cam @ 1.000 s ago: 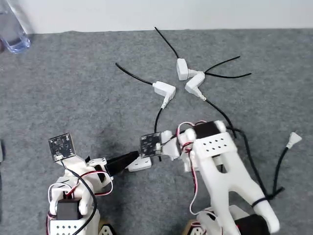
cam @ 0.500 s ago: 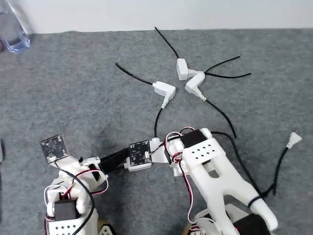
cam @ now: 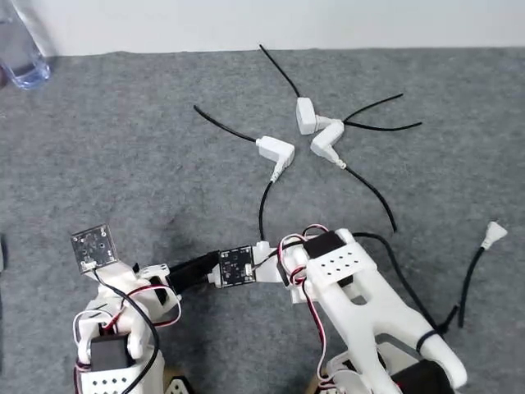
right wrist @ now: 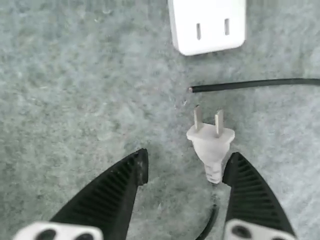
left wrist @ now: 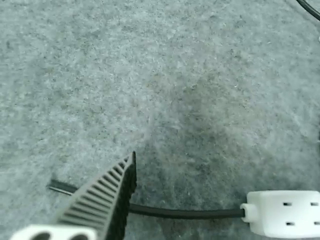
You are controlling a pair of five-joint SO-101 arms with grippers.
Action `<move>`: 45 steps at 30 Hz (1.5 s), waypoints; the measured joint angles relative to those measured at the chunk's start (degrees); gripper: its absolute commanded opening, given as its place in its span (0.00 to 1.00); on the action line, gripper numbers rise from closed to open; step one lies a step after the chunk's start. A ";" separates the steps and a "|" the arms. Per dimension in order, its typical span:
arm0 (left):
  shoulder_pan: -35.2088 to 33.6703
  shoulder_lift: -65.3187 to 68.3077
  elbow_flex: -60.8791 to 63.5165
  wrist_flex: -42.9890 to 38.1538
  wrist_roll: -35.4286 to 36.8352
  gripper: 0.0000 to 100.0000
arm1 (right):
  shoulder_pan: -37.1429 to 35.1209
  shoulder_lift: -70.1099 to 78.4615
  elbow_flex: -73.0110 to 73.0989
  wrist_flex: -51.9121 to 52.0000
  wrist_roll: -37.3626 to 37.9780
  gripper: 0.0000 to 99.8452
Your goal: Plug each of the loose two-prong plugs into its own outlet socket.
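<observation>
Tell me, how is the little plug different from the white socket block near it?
The plug has two metal prongs sticking out; the socket block has two slots instead. The plug is narrow; the socket block is wider. Both are white and lie on the grey carpet.

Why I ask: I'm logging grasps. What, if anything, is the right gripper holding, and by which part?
Nothing. The right gripper is open, and the two-prong plug lies loose on the carpet between its jaws, not clamped.
</observation>
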 measured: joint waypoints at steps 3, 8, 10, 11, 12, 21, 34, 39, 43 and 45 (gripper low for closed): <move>0.00 0.00 0.00 0.00 0.00 0.65 | 0.00 0.00 0.00 -0.26 0.00 0.25; 0.00 0.00 0.00 0.00 0.00 0.65 | -1.41 0.18 1.76 -3.08 0.00 0.24; 0.00 0.00 0.00 0.00 0.00 0.65 | -1.85 1.85 2.37 -5.10 -0.09 0.24; 0.00 0.00 0.00 0.00 0.00 0.65 | -1.85 2.99 2.37 -6.24 -0.09 0.24; 0.00 0.00 0.00 0.00 0.00 0.65 | -1.85 4.22 2.29 -7.03 -0.09 0.24; 0.00 0.00 0.00 1.23 -0.18 0.65 | -1.41 11.16 -1.76 -7.91 0.00 0.20; 0.00 0.00 0.00 1.23 -0.18 0.65 | 1.14 11.78 -2.37 -7.91 2.55 0.22; 0.00 0.00 0.00 1.23 -0.18 0.65 | 1.14 11.78 -2.37 -7.91 4.75 0.19; 0.00 0.00 0.00 1.23 -0.18 0.65 | 1.14 11.78 -2.37 -8.70 6.59 0.13; 0.00 0.00 0.00 1.23 -0.18 0.65 | 1.23 12.57 -2.46 -10.02 6.95 0.12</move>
